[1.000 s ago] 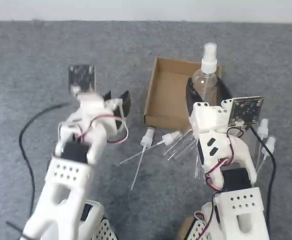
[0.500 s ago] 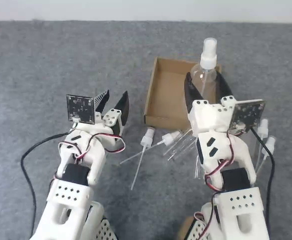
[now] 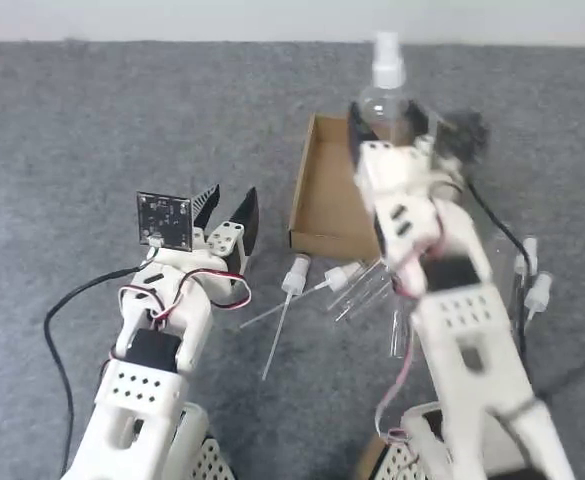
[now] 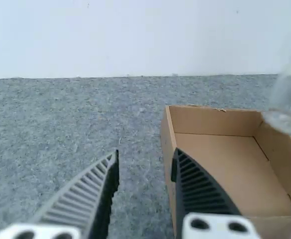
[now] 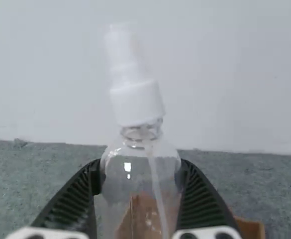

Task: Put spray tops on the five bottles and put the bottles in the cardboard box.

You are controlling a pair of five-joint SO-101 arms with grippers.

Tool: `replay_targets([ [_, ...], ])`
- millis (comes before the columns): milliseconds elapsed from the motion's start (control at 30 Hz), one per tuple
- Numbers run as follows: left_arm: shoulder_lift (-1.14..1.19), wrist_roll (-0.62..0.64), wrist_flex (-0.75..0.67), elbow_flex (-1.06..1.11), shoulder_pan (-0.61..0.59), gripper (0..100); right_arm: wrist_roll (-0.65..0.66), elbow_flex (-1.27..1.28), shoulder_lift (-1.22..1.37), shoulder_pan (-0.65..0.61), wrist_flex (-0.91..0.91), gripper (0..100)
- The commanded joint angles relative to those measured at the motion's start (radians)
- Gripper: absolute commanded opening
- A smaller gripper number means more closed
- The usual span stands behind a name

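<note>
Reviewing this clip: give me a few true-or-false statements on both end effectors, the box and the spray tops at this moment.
1. The right end effector is shut on a clear bottle with a white spray top fitted. True.
2. The cardboard box holds two bottles. False: its visible floor is bare.
3. The left end effector is open and holds nothing. True.
4. Every spray top sits on a bottle. False: loose spray tops lie on the carpet beside the box.
</note>
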Motion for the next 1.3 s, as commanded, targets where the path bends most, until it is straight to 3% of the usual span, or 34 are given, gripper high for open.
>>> replay_targets([
  [0,-0.023,-0.006,-0.028,-0.008,-0.006,15,-0.005,-0.206,0.208,-0.073,-0.019,0.6],
  [233,-0.025,-0.006,-0.028,-0.008,-0.003,15,0.048,-0.311,0.446,-0.148,-0.031,0.6],
  [433,-0.023,-0.006,-0.028,-0.008,0.003,15,0.198,-0.293,0.607,-0.099,-0.412,0.6],
  [867,-0.021,-0.006,-0.029,-0.008,0.008,15,0.199,-0.299,0.898,-0.076,-0.812,0.6],
  [1267,-0.028,-0.008,-0.026,0.008,0.063,15,0.199,-0.404,1.072,-0.025,-0.889,0.6],
])
